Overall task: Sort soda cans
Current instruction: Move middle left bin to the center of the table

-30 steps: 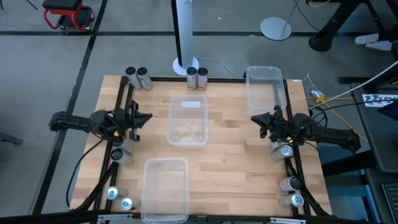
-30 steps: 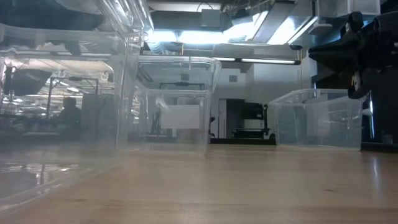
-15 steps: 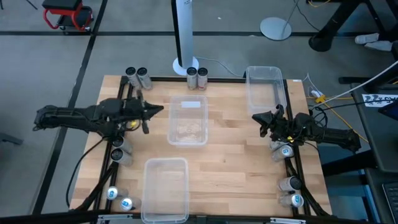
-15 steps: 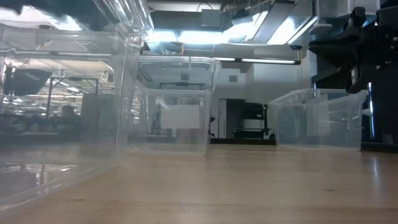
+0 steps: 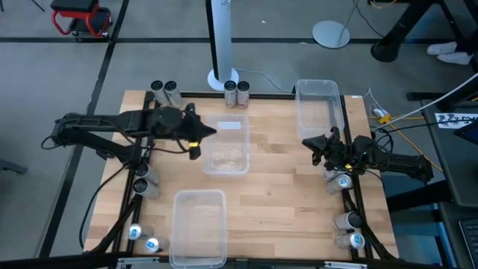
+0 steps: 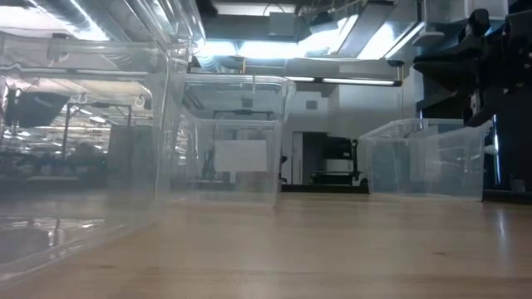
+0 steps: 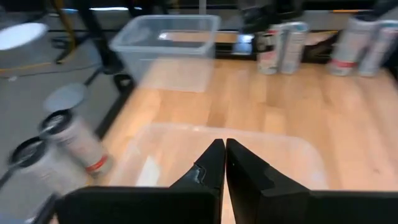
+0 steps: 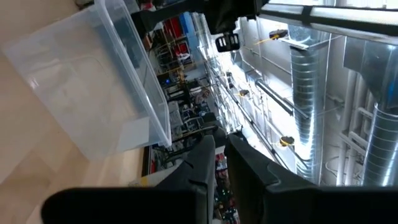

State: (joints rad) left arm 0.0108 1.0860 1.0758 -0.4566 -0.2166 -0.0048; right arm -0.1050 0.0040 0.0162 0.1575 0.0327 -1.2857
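Hovering over the left edge of the centre bin point(image 5: 226, 145), the left gripper point(image 5: 200, 136) has its jaws pressed together, holding nothing; its wrist view shows the closed fingers point(image 7: 208, 168) above the clear bin floor. Right gripper point(image 5: 317, 147) sits mid-right of the high frame, just below the far-right bin point(image 5: 320, 108), jaws together too, also empty. Third bin point(image 5: 199, 228) at bottom centre of the worktop point(image 5: 284, 194).

Soda cans all parked along the worktop edges, none in any bin:
- pair at upper left point(image 5: 164, 93)
- pair at top centre by the white pole point(image 5: 236, 93)
- two on the left edge below the left arm point(image 5: 142, 181)
- two pale-topped at lower left point(image 5: 143, 237)
- one pale-topped under the right arm point(image 5: 341, 180)
- two at lower right point(image 5: 349, 230)

Low view: bins only, right arm dark at upper right.
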